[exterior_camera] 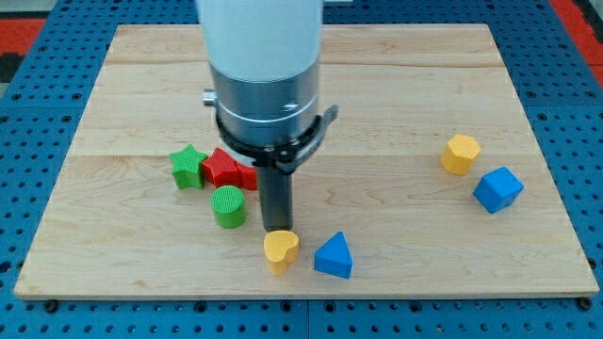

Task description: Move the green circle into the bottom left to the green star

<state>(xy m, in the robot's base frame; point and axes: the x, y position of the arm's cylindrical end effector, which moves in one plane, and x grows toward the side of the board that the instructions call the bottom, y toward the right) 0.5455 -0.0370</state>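
Note:
The green circle (228, 206) stands on the wooden board (396, 104), just below and right of the green star (188, 167). My tip (277, 229) is down on the board to the right of the green circle, with a small gap between them. It is directly above the yellow heart (280, 250) and looks close to touching it. A red star (220, 168) sits right of the green star, above the green circle.
A second red block (247, 176) hides partly behind the rod. A blue triangle (334, 256) lies right of the yellow heart. A yellow hexagon (461, 153) and a blue cube (497, 189) sit at the view's right. The arm's white body covers the board's top middle.

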